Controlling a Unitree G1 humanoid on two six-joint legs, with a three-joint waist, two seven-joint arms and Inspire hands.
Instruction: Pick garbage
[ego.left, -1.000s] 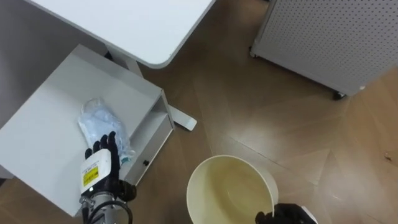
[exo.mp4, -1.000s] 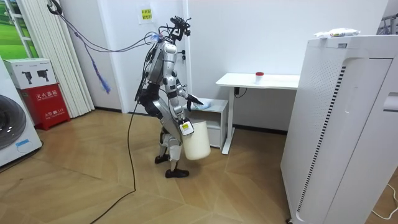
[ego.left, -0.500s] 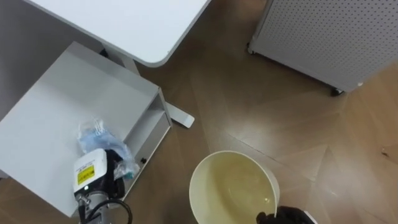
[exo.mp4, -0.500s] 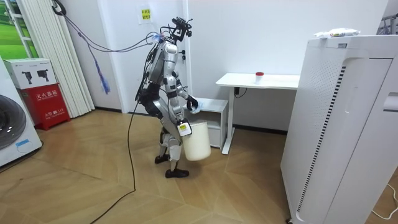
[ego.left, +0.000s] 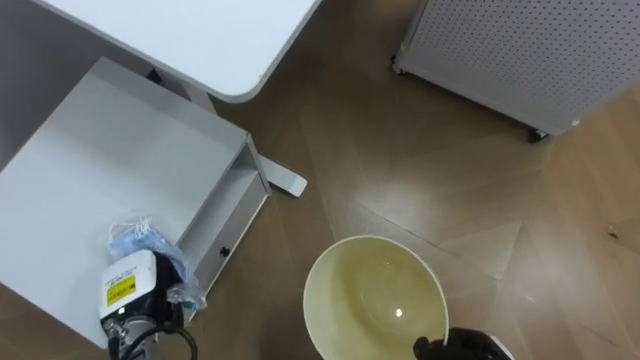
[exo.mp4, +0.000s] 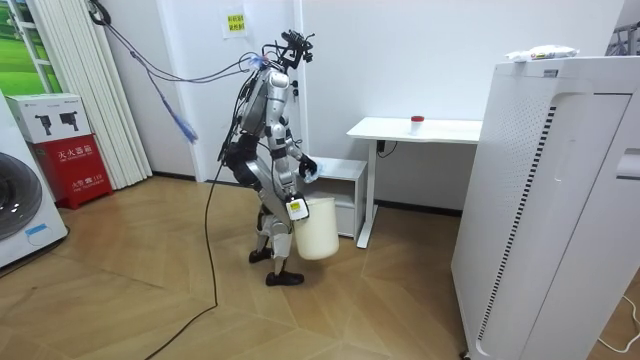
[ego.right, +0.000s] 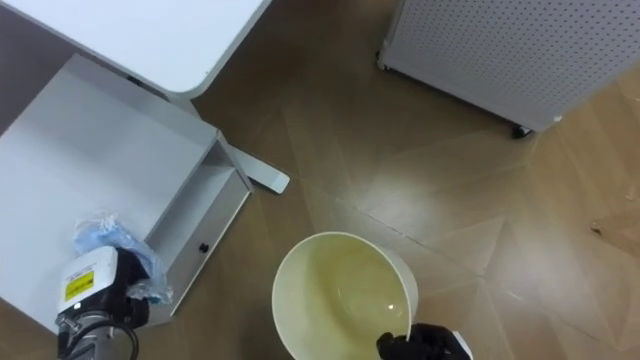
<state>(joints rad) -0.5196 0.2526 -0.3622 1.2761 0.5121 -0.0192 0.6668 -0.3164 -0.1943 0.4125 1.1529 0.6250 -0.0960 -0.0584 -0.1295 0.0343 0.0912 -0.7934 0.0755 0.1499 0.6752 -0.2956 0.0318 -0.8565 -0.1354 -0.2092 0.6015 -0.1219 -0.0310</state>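
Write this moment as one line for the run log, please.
stage: grasp garbage | left hand: shut on plastic bag, on low white cabinet | right hand: holds bucket by rim | bucket: empty

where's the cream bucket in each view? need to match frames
Left eye view: bucket at bottom centre, right hand gripping its rim.
Right eye view: bucket at bottom centre, a little further left.
Room view: bucket left of centre, beside the robot's legs.
Shared landmark: the white desk.
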